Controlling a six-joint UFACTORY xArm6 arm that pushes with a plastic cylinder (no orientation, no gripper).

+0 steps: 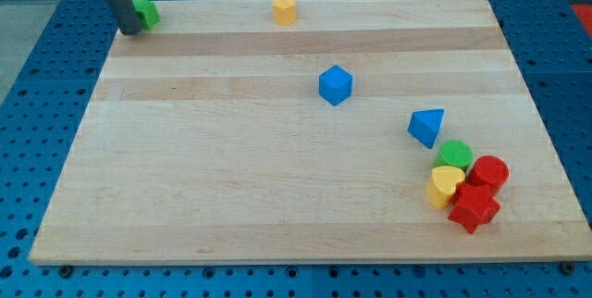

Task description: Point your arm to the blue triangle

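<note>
Wooden and pale, the worktop (231,178) fills most of the view and carries everything; the blue triangle (426,127) serves as the landmark for what follows. It lies on the worktop's right half, a little below mid-height, clear of the edge.

My dark rod comes down at the view's top left, and my tip (129,31) rests on the worktop far up and to the left of the blue triangle, nearly the whole board away along a diagonal. So the coming move, as I judge it, is a long slide toward the view's right and bottom. No jaws exist on this rig, so there is nothing spread or pressed together to report.

A green block (144,11) sits just beside my tip, on its right, equally far from the triangle. The blue cube (336,85) lies up and to the left of the triangle, close to the straight line from my tip, so it may be nudged on the way. The yellow hexagonal block (284,8) stands well above and left of the triangle, near the top edge.

Just below and right of the triangle crowd a green cylinder (454,155), red cylinder (487,172), yellow heart (445,187) and red star (474,207).

The triangle's sharper corner seems to point toward the view's bottom right, its long axis tilted likewise, though I cannot be sure.
</note>
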